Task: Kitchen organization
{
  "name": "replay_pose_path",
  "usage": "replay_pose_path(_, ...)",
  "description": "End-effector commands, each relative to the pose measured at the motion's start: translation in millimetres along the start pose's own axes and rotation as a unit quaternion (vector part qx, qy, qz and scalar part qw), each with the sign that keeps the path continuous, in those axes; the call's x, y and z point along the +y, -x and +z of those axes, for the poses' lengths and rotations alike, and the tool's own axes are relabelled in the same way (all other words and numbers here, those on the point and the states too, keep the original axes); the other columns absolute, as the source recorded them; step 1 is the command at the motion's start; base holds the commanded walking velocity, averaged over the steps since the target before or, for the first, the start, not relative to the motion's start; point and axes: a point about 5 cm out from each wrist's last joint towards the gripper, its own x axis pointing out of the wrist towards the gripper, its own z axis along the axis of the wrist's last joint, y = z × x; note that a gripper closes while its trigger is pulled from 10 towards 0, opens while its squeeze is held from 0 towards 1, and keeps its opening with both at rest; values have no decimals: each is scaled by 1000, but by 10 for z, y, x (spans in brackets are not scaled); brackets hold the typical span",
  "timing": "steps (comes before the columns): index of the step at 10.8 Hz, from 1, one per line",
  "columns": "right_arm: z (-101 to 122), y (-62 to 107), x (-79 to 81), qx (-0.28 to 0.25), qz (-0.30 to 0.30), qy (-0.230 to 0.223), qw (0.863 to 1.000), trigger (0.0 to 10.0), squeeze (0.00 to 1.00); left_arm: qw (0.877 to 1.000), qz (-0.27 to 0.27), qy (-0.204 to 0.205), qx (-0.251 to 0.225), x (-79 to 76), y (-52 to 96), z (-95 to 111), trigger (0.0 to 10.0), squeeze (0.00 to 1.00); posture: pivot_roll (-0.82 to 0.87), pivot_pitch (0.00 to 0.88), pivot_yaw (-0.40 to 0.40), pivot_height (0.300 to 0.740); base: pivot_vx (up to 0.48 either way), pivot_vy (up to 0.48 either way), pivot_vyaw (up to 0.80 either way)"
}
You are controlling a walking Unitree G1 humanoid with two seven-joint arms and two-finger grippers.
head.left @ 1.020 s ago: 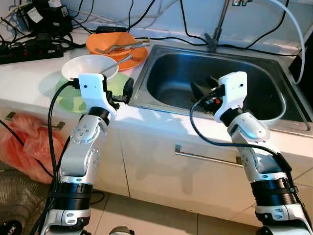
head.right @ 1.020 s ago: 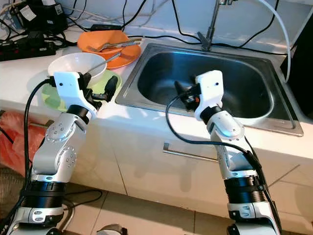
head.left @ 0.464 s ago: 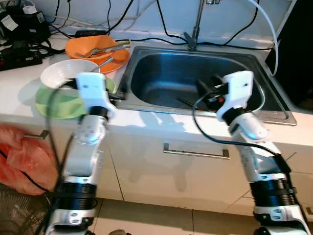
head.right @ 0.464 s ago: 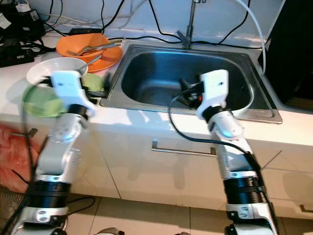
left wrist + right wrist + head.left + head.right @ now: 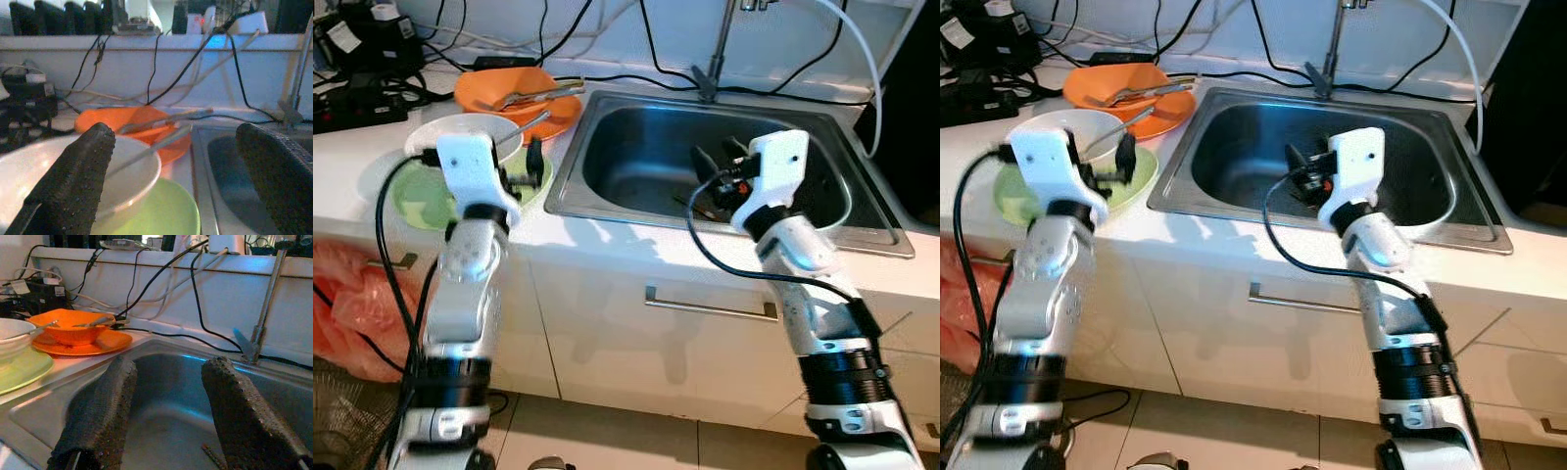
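Note:
A white bowl [image 5: 460, 135] with a spoon in it rests on a green plate [image 5: 423, 196] on the white counter, left of the steel sink [image 5: 636, 162]. Behind them stands an orange bowl on an orange plate [image 5: 521, 94], holding cutlery. My left gripper [image 5: 532, 168] is open, low over the green plate's right side beside the white bowl [image 5: 58, 171]. In the left wrist view its fingers [image 5: 73, 186] frame the bowl and the orange plate [image 5: 142, 127]. My right gripper [image 5: 717, 166] is open and hovers above the sink basin [image 5: 171, 426], holding nothing. A thin dark utensil [image 5: 690, 204] lies on the sink floor.
A tap [image 5: 717, 54] rises behind the sink. Power strips and cables [image 5: 362, 88] crowd the back left of the counter. Below the counter are a drawer handle [image 5: 710, 304] and a red plastic bag [image 5: 352, 304]. A dark object stands at the far right.
The camera has shifted. My left gripper has moved only a little, still over the green plate by the white bowl. My right gripper stays above the sink.

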Motion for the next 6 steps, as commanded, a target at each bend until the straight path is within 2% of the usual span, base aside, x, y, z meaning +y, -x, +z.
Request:
replay_pose_path(1,28,-20,8,-2,-2,4,1000,10000,0,1000,6,-6,-5,41,-53,30,10000,0,141,9,-29,740,0,0,0)
replay_pose_path(3,39,-37,-16,-7,-8,0,1000,10000,0,1000,-19,-14,-19,29,-133,92,10000,0,155,0,-19,740,0,0,0)
replay_pose_path(4,93,-53,-17,-18,-8,-22,1000,10000,0,999,-18,-36,-13,64,-205,118,10000,0,162,0,-11,740,0,0,0)
replay_pose_path(6,146,-50,41,-33,3,-49,998,10000,0,998,-27,-52,-10,105,-262,117,10000,0,150,1,8,740,0,0,0)
